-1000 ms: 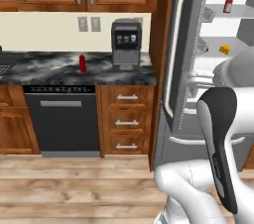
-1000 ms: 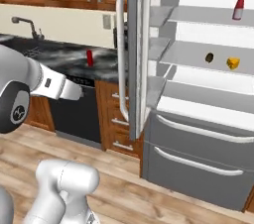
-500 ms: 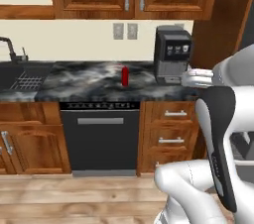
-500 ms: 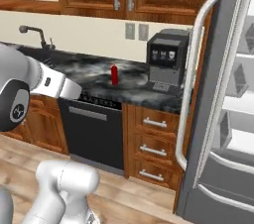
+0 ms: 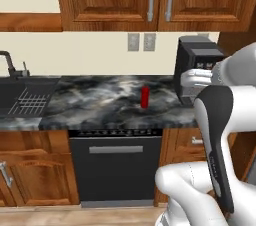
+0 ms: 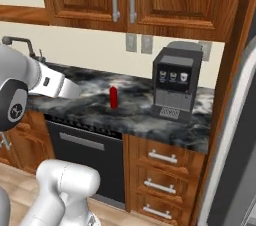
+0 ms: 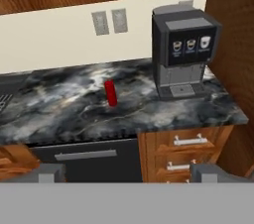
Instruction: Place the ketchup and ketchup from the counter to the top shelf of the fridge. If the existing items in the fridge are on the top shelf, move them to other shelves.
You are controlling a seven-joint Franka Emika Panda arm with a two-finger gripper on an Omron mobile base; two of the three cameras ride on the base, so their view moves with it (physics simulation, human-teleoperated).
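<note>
Presently the base faces the counter (image 5: 100, 107), which suggests the robot is lining up on the red bottle there. One ketchup (image 5: 145, 97) stands upright on the dark marbled stone, alone in open surface, left of the coffee machine (image 6: 176, 86) and well apart from it. In the right base view the same ketchup (image 6: 114, 97) sits in front of the wall outlets (image 6: 138, 43); in the hand view it (image 7: 111, 92) lies near the middle of the picture, so the hand appears aimed roughly toward it.

The bottle is small and dark red all over, slim, with a narrowed top; no label can be made out at this size.

The gripper (image 7: 126, 176) stands with its tips wide apart and nothing between them, well short of the bottle. Judgement: the pickup is not begun. A strip of the fridge (image 6: 235, 160) shows at the right edge of the right base view, beside the drawers (image 6: 161, 175).
</note>
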